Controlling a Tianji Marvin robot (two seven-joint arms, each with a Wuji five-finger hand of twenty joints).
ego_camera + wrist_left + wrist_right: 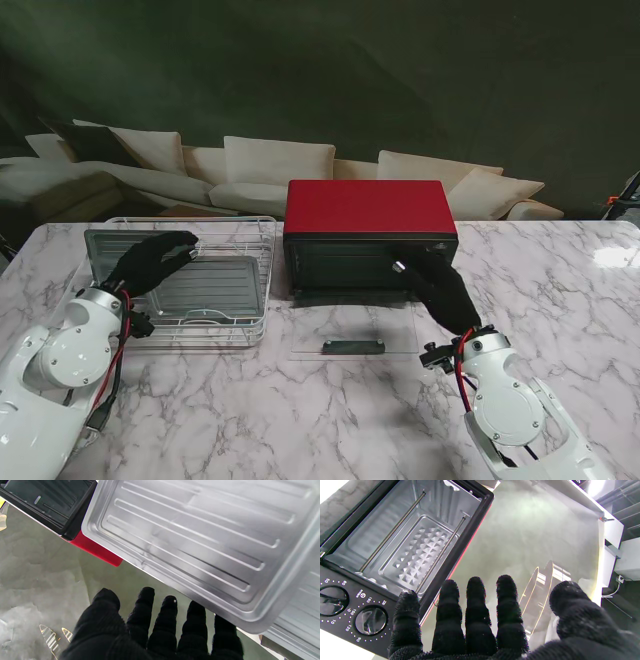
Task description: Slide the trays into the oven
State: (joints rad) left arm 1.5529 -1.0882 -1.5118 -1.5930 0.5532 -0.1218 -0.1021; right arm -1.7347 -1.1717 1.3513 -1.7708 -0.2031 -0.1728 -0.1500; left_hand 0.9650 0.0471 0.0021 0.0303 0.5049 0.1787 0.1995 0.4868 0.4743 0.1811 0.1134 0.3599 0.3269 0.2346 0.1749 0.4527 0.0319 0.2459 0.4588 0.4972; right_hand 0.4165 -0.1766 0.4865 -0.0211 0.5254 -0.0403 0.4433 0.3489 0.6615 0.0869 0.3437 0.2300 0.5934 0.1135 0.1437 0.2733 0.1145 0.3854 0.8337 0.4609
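The red oven [365, 208] stands mid-table with its glass door [345, 325] folded down flat toward me. Its empty cavity [415, 550] shows in the right wrist view. On my left, a white wire rack [258, 322] holds two metal trays: one lies flat [215, 285], the other leans at the rack's left [100, 250]. My left hand [155, 258] hovers open over the trays, its fingertips [195, 607] at the rim of the ribbed tray [190, 537]. My right hand [440, 285] is open in front of the oven's control panel [370, 620], fingers [475, 605] extended.
The door's dark handle [352, 347] lies nearest me on the marble table [300, 420]. A pale sofa [280, 165] runs behind the table. The oven's red side [97, 551] sits close beside the rack.
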